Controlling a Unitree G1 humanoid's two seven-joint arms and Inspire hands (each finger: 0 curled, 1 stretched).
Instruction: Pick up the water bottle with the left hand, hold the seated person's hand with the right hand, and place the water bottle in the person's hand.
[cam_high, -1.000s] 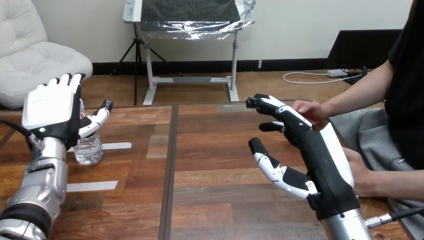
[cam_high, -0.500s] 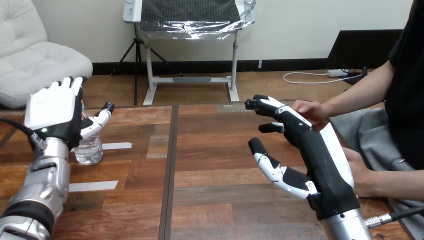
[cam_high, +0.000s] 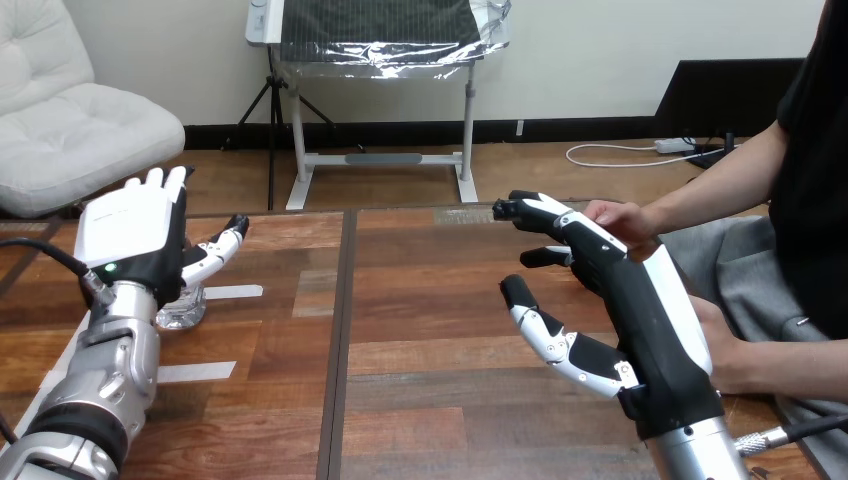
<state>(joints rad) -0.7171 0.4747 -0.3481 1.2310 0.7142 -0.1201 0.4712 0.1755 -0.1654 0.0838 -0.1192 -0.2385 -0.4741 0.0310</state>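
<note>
Behind the open left robot hand (cam_high: 135, 235) stands the water bottle (cam_high: 183, 309); right robot hand (cam_high: 632, 292) open.

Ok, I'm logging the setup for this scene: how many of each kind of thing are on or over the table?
Water bottle: 1
Robot hands: 2, left hand and right hand
Person's hands: 2
Tape strips: 3
Total: 8

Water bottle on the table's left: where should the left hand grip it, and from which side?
Likely its round body, from the near side: the water bottle stands upright on the table, top hidden, and the open left hand is in front of it, back to the camera.
</note>
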